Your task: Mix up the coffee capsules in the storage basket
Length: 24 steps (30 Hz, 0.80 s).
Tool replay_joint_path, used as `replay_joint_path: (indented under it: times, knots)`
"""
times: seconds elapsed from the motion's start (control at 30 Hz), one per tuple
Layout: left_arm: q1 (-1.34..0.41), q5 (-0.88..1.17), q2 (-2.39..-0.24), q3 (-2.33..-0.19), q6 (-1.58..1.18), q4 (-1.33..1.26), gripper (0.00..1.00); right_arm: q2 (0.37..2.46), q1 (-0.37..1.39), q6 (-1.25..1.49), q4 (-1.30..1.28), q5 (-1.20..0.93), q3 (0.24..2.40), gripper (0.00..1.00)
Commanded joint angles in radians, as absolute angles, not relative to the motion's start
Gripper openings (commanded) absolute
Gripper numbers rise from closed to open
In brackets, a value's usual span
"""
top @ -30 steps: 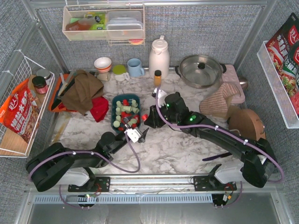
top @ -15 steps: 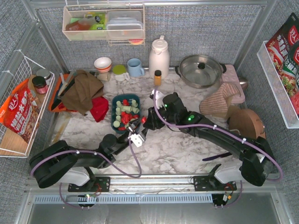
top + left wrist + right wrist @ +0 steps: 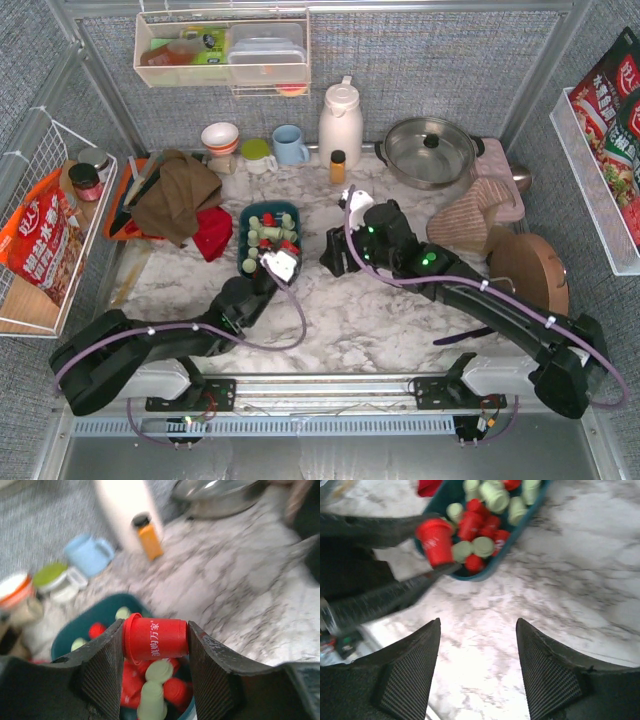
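The dark teal storage basket [image 3: 243,240] lies left of the table's centre and holds several red and mint green coffee capsules [image 3: 268,232]. My left gripper [image 3: 270,264] is over the basket's near end. In the left wrist view the left gripper [image 3: 155,625] is shut on a red capsule [image 3: 155,640], held sideways above the capsules in the basket [image 3: 100,617]. My right gripper [image 3: 335,255] is open and empty over bare marble right of the basket. The right wrist view shows its gripper [image 3: 476,630], the basket [image 3: 532,512] and the held red capsule [image 3: 435,540].
A black-capped orange bottle [image 3: 338,166], a white thermos [image 3: 340,120], a blue mug [image 3: 290,145] and a steel pot [image 3: 430,150] stand at the back. A brown cloth [image 3: 175,195] and a red cloth [image 3: 213,232] lie left of the basket. Striped mitts [image 3: 480,215] lie right.
My left gripper has moved left and away from me, from beside the basket's near right corner to over its near end, now holding a red capsule. My right gripper has drawn back to the right.
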State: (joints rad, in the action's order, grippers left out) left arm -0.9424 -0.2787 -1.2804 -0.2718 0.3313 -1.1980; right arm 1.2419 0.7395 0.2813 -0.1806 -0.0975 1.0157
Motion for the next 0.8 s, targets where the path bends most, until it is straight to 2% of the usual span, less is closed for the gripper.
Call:
replay_joint_path:
  times: [0.0,0.13,0.3,0.37,0.47,0.53,0.6,0.77]
  knots:
    - [-0.862,-0.436,-1.232,-0.307,0.022,-0.851,0.43,1.21,0.733,0.177,-0.214,0.162,0.967,0.68]
    - [-0.771,-0.449,-1.195,-0.321,-0.175,-0.676,0.45,1.204,0.704,0.126,-0.187,0.339,0.903,0.73]
    - [-0.744,-0.447,-1.199,-0.329,-0.239,-0.61,0.51,1.205,0.651,0.121,-0.11,0.51,0.816,0.79]
    - [-0.74,-0.451,-1.213,-0.338,-0.249,-0.602,0.59,1.2,0.621,0.136,-0.07,0.554,0.773,0.82]
    - [-0.737,-0.477,-1.227,-0.356,-0.265,-0.581,0.77,1.184,0.575,0.187,-0.026,0.617,0.722,0.88]
    - [-0.737,-0.488,-1.222,-0.365,-0.268,-0.575,0.89,1.169,0.547,0.2,0.034,0.667,0.673,0.98]
    - [-0.738,-0.496,-1.2,-0.37,-0.266,-0.573,0.99,1.156,0.525,0.185,0.13,0.73,0.605,0.99]
    - [-0.737,-0.536,-1.09,-0.356,-0.251,-0.567,0.99,1.132,0.47,0.097,0.372,0.822,0.468,0.99]
